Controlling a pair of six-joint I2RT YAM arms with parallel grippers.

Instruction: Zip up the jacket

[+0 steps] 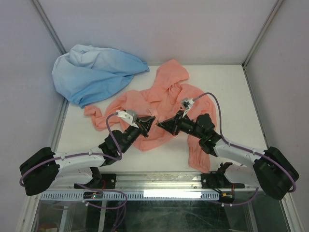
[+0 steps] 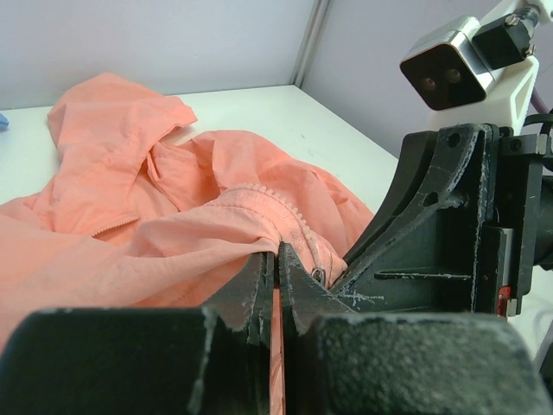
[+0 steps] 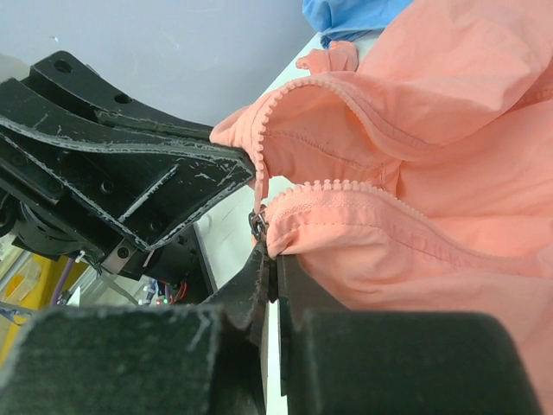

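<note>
The salmon-pink jacket (image 1: 166,94) lies crumpled on the white table, hood toward the back and front zip undone. My left gripper (image 1: 152,119) and right gripper (image 1: 160,123) meet tip to tip over its lower front edge. In the left wrist view the left gripper (image 2: 276,257) is shut on a fold of the jacket (image 2: 130,216), just left of the metal zip slider (image 2: 320,276). My right gripper (image 3: 273,259) is shut on the jacket's (image 3: 432,130) zip edge right under the slider (image 3: 257,223). The two rows of zip teeth (image 3: 346,188) stand apart.
A light blue garment (image 1: 94,72) is heaped at the back left corner, touching the jacket's sleeve. One jacket sleeve (image 1: 197,152) trails toward the near edge beside the right arm. Grey walls enclose the table (image 1: 227,96) on three sides.
</note>
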